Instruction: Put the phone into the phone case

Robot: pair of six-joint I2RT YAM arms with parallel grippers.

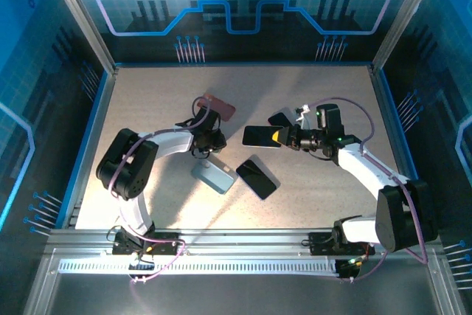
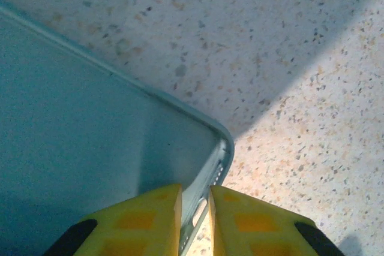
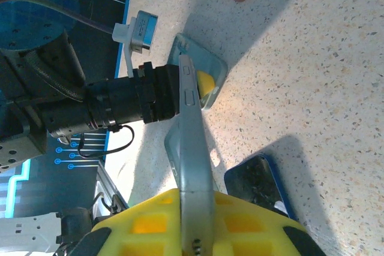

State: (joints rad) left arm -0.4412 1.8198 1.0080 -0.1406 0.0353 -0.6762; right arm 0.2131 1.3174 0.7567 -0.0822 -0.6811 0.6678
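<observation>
The phone case (image 1: 214,178) is a pale blue-grey shell lying open side up near the table's middle. In the left wrist view my left gripper (image 2: 195,220) is part open around the side wall of the case (image 2: 90,142) near a corner, one yellow finger inside and one outside. My right gripper (image 1: 277,137) is shut on the phone (image 1: 258,136), held dark screen up above the table, right of the case. In the right wrist view the phone (image 3: 192,142) stands edge-on between the yellow fingers (image 3: 150,220), pointing toward the case (image 3: 207,70) and the left arm.
A second phone in a dark blue case (image 1: 257,178) lies just right of the pale case, below the held phone. A reddish-pink case (image 1: 220,106) lies further back, and a dark object (image 1: 280,118) lies behind the right gripper. Walls enclose the table.
</observation>
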